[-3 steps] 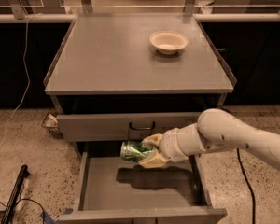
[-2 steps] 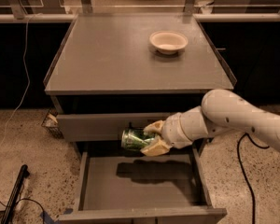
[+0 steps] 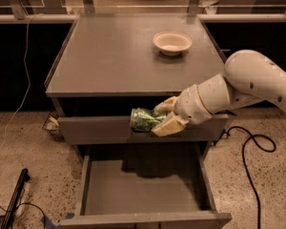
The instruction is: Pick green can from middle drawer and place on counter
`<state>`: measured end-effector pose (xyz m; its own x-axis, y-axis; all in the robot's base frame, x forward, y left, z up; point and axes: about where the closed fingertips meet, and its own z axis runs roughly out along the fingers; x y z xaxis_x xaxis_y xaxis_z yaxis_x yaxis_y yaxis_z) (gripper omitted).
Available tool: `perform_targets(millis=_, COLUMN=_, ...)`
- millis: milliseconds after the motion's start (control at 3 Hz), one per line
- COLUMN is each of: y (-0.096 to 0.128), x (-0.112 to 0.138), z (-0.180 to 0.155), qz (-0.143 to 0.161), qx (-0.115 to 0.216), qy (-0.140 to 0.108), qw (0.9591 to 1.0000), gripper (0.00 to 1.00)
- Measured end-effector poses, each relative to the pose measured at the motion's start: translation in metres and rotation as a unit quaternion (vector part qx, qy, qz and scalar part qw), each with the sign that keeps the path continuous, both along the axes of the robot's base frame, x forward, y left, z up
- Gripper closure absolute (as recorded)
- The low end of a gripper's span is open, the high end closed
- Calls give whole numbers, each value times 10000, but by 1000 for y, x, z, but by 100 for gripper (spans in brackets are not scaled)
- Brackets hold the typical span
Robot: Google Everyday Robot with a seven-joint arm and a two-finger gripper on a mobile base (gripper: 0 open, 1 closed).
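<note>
My tool [image 3: 155, 120] clamps the green can [image 3: 142, 119] sideways above the open middle drawer [image 3: 143, 194], just below the desk [image 3: 114, 56] edge. I'd raise it clear, then carry toward twelve o'clock, avoiding the bowl [image 3: 172, 42] at one o'clock.

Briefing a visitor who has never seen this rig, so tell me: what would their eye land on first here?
The white arm's end effector, right of centre, grips the green can sideways in front of the upper drawer front, above the open middle drawer, whose floor lies bare. Further back, a white bowl sits on the counter right of its centre.
</note>
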<state>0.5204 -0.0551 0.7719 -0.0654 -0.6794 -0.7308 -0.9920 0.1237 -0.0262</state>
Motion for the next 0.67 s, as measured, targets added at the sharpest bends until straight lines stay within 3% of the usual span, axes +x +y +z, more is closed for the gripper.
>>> perform_targets(millis=333, y=1, x=1, z=4, qz=16, qx=-37, qy=-15, qw=10000, gripper=100)
perform_targets(millis=667, y=5, x=5, z=34, qz=140, qx=-338, qy=-135, qw=9992, gripper=100)
